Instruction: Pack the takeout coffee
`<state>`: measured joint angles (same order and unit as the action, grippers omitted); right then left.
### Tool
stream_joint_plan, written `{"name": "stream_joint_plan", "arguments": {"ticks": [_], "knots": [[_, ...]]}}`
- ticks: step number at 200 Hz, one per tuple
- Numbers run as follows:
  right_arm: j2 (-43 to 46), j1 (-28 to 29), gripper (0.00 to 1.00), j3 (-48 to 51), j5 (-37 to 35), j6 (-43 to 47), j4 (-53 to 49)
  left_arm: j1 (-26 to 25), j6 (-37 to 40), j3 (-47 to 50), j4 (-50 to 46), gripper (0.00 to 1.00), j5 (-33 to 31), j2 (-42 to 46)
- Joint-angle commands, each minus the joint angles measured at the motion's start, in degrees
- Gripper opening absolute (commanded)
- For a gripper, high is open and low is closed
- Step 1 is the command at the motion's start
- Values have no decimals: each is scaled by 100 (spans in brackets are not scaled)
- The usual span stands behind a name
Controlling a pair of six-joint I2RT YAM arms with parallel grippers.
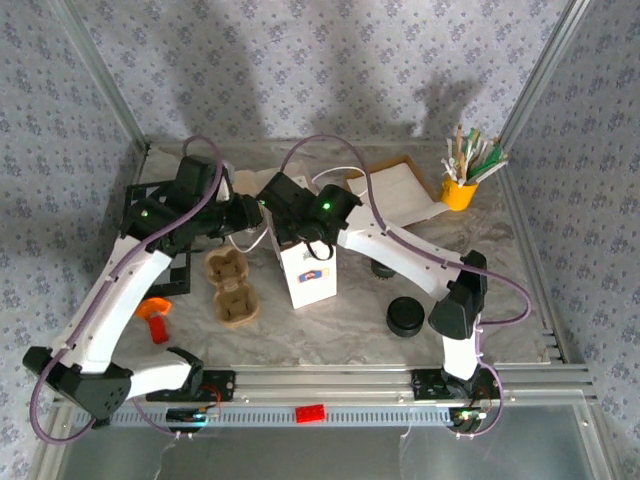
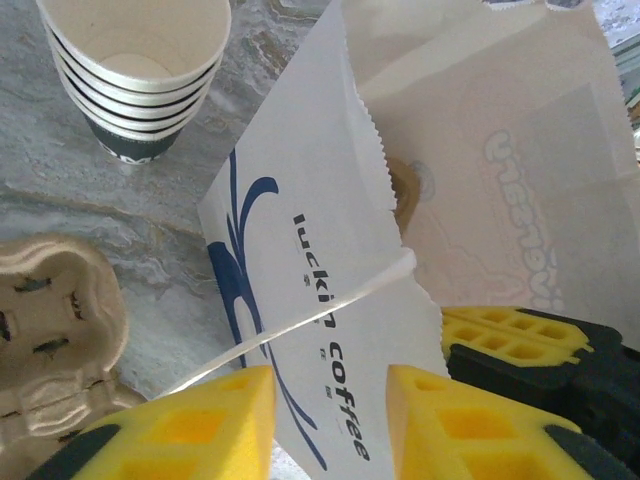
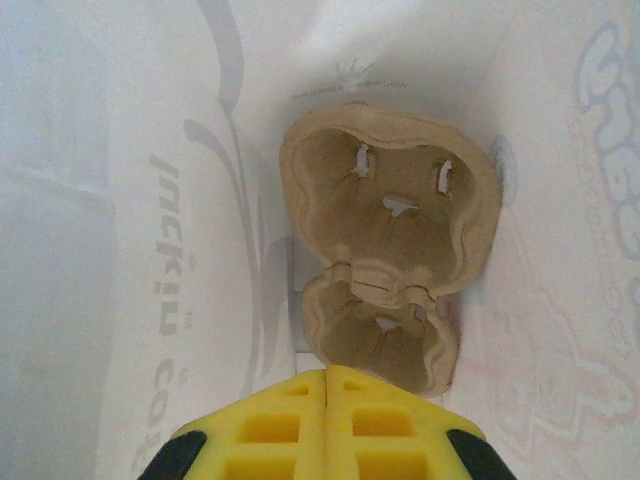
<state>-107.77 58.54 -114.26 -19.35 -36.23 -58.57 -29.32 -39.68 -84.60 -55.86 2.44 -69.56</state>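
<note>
While the right gripper (image 3: 327,378), fingers together, hangs inside the bag (image 1: 310,280) over a tray (image 3: 390,200), the left gripper (image 2: 330,400) stands parted at the bag's rim.

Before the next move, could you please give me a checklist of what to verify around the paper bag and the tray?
1. Is the white paper bag upright with its mouth open? Ok.
2. Is the brown pulp two-cup tray wells up at the bag's bottom? Ok.
3. Is a cup seated in that tray? Not ok, both wells are empty.
4. Is the right gripper free to withdraw? Ok, it is shut and empty, inside the bag above the tray.
5. Is the left gripper gripping the bag's rim? Not ok, it is open, astride the paper.
6. Is the stack of lidless cream paper cups clear of the bag? Ok, it stands apart.
</note>
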Motion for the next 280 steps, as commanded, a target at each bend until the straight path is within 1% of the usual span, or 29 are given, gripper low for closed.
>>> {"name": "stream_joint_plan", "arguments": {"ticks": [1, 13, 27, 34, 46, 54, 101, 124, 148, 159, 169, 184, 230, 243, 254, 267, 280], "knots": [[147, 29, 0, -176, -235, -174, -146, -18, 110, -47, 71, 32, 30, -98], [124, 34, 0, -251, -244, -184, -157, -20, 145, -39, 122, 31, 107, -119], [113, 29, 0, -321, -244, -200, -99, -21, 131, -55, 136, 29, 48, -154], [100, 31, 0, -378, -242, -196, -84, -13, 106, -80, 144, 30, 43, -199], [27, 34, 0, -486, -242, -188, -84, -13, 108, -124, 173, 38, 108, -269], [-13, 22, 0, -533, -284, -174, -95, -19, 101, -144, 223, 40, 143, -310], [-155, -75, 0, -545, -348, -253, 83, -7, 41, -127, 477, 40, 127, -508], [-176, -104, 0, -554, -385, -263, 43, -17, 22, -276, 443, 39, 288, -491], [-75, -89, 0, -465, -402, -315, 20, -13, 22, -432, 159, 39, -98, -273], [-28, -89, 0, -411, -402, -306, 70, -17, -32, -445, 104, 39, -110, -197], [5, -95, 0, -379, -385, -306, 110, -13, -112, -426, 122, 41, -20, -185], [19, -98, 0, -368, -385, -306, 143, -12, -210, -434, 174, 47, 145, -261], [135, -104, 0, -176, -382, -319, 256, -50, -172, -479, 468, 52, 273, -531], [177, -106, 0, -112, -350, -339, 317, -46, -95, -529, 367, 52, 212, -694], [210, -106, 0, -119, -371, -368, 308, -40, -45, -523, 381, 50, 321, -802], [245, -106, 0, -114, -408, -420, 311, -48, -9, -531, 388, 40, 376, -851], [260, -107, 0, -114, -428, -481, 319, -50, 40, -492, 461, 33, 366, -790]]}}
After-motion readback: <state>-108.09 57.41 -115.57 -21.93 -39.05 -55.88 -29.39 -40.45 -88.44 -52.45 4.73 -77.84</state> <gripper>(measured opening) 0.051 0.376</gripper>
